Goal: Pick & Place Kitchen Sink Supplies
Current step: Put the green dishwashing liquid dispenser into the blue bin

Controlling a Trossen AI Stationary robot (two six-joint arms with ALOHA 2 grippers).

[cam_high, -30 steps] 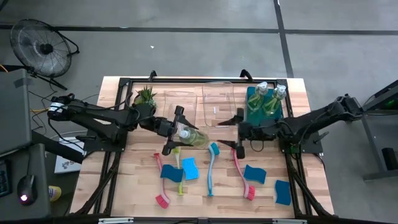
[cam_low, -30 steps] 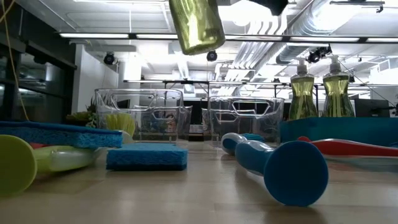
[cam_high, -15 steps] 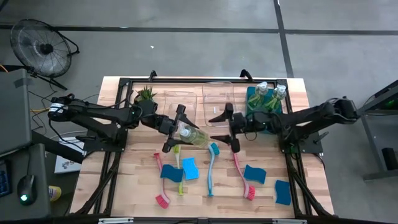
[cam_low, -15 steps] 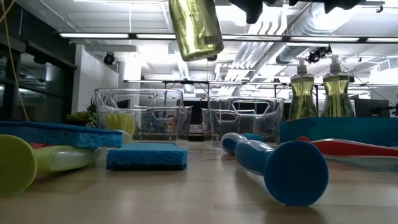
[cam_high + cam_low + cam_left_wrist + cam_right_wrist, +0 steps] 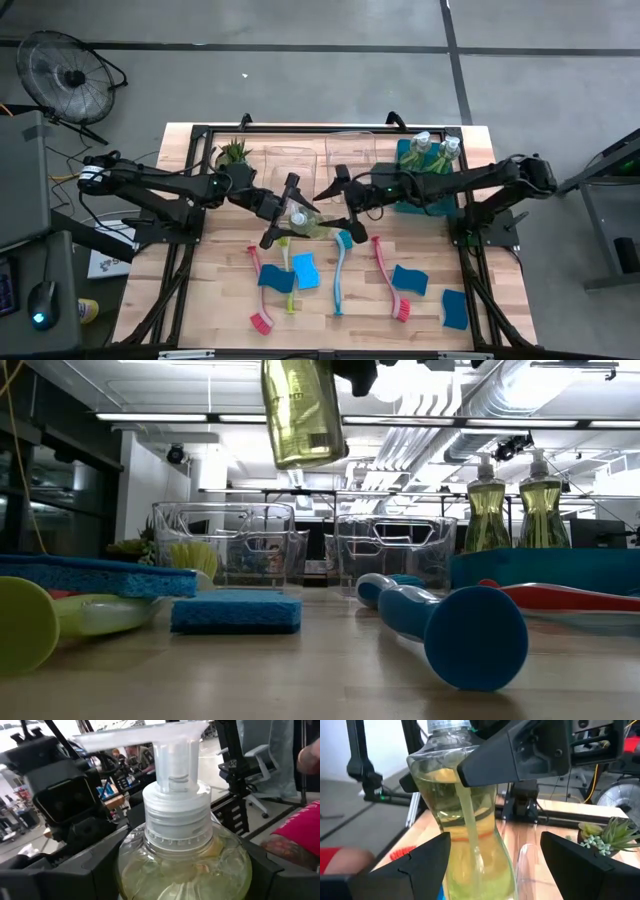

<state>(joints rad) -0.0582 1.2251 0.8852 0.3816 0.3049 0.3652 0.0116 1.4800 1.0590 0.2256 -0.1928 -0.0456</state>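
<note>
Holding the soap bottle point(image 5: 303, 219) aloft over the desk point(image 5: 430, 305) centre, the left tool point(image 5: 281, 211) clamps its upper body, freeing the base; the right tool point(image 5: 342, 204), fingers spread, flanks that base, seemingly for a handover toward the teal bin point(image 5: 402, 172)

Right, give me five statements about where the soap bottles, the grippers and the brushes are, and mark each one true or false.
1. The left gripper holds a soap bottle in the air above the table. True.
2. The right gripper is shut on that bottle. False: its fingers are open, one on each side of the bottle's lower body.
3. Two more soap bottles stand upright in the teal bin. True.
4. The teal brush lies inside a clear bin. False: it lies on the table.
5. The potted plant stands at the table's far left corner. True.
</note>
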